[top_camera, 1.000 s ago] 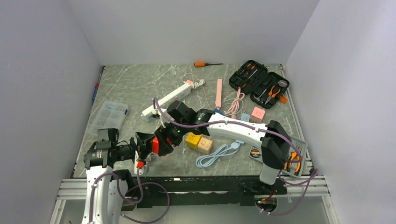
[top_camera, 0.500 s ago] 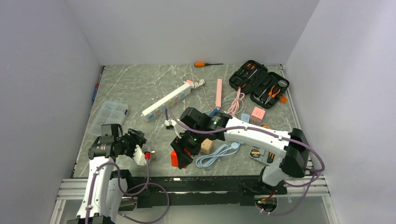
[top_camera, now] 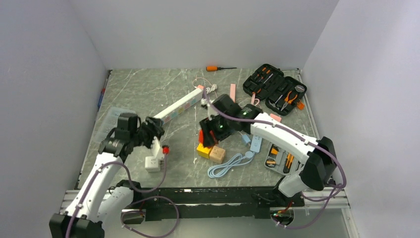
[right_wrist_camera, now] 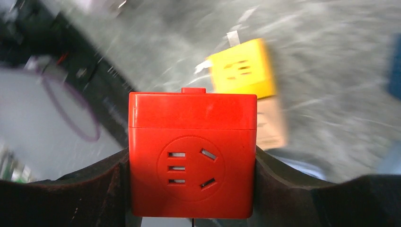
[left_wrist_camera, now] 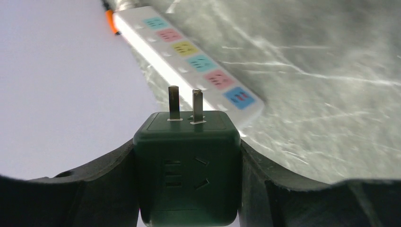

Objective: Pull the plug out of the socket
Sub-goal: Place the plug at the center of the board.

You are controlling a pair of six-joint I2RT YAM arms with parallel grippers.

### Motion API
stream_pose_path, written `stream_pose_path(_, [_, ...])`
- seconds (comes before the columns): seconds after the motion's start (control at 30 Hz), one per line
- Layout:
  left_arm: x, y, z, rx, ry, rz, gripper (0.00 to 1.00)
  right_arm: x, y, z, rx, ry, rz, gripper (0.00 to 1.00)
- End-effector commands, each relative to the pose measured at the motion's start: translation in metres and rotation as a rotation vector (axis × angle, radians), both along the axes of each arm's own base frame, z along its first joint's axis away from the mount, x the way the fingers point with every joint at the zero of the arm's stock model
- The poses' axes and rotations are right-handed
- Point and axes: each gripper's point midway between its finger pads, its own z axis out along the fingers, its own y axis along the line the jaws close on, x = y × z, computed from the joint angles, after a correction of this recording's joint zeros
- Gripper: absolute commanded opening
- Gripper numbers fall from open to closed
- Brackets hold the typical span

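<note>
Two pieces were apart at this moment: the left tool [left_wrist_camera: 187,182] was clamped on the dark green plug [left_wrist_camera: 187,156], one finger on each side, and the right tool [right_wrist_camera: 192,194] was clamped in the same way on the red socket block [right_wrist_camera: 192,146]. The two metal prongs [left_wrist_camera: 184,101] of the plug stood bare and pointed toward the white power strip [left_wrist_camera: 189,61], so I judged that the pulling itself was finished. In the view from above, the plug was over the left part of the worktop [top_camera: 143,94], and the socket block was well apart from it, near the middle and near a yellow block [right_wrist_camera: 242,74]. What was left, I think, was to put both pieces down. To do this well, each arm should lower its piece on a bare place, the plug away from the power strip and the socket block not on top of the yellow block. The fingers should separate only when the piece rests flat, because a drop on the prongs could bend them.
</note>
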Motion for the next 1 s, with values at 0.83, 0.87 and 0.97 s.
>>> stream_pose_path(0.83, [-0.002, -0.054, -0.090, -0.320, 0.831, 1.005, 0.00, 0.128, -0.094, -0.040, -0.101, -0.225, -0.720, 0.00])
stream_pose_path(0.87, [-0.002, -0.052, -0.096, -0.307, 0.823, 1.010, 0.00, 0.133, -0.090, -0.036, -0.092, -0.233, -0.718, 0.00])
stream_pose_path(0.97, [-0.002, -0.047, -0.112, -0.290, 0.805, 1.017, 0.00, 0.147, -0.074, -0.018, -0.057, -0.258, -0.691, 0.00])
